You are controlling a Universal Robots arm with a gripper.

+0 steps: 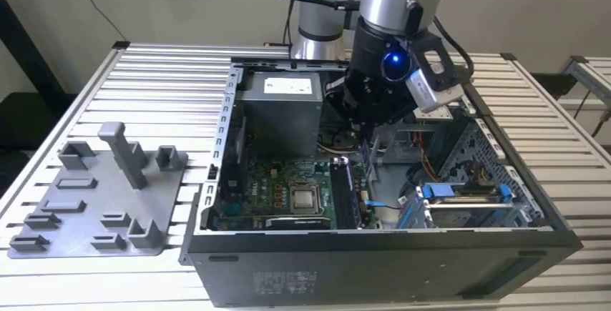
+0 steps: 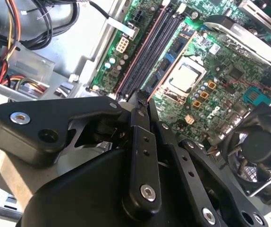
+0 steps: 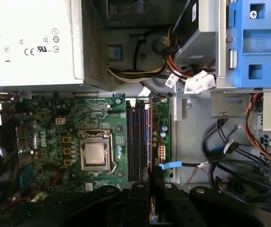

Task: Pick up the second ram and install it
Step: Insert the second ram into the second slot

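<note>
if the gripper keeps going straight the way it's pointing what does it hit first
Most likely the memory slots on the motherboard; the gripper points down at them inside the computer case. Depth is unclear.

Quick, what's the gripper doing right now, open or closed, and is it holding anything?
Gripper: fingers closed together above the long black memory slots inside the open black computer case; whether a memory stick sits between them cannot be told.

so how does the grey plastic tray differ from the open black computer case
The grey plastic tray is flat and light grey with upright posts; the open black computer case is a deep, dark box. The tray lies at the exterior view's left, the case right of it. The tray's holders look bare, while the case holds a green motherboard, and the arm's black hand reaches into it. Both rest on the slatted metal table.
</note>
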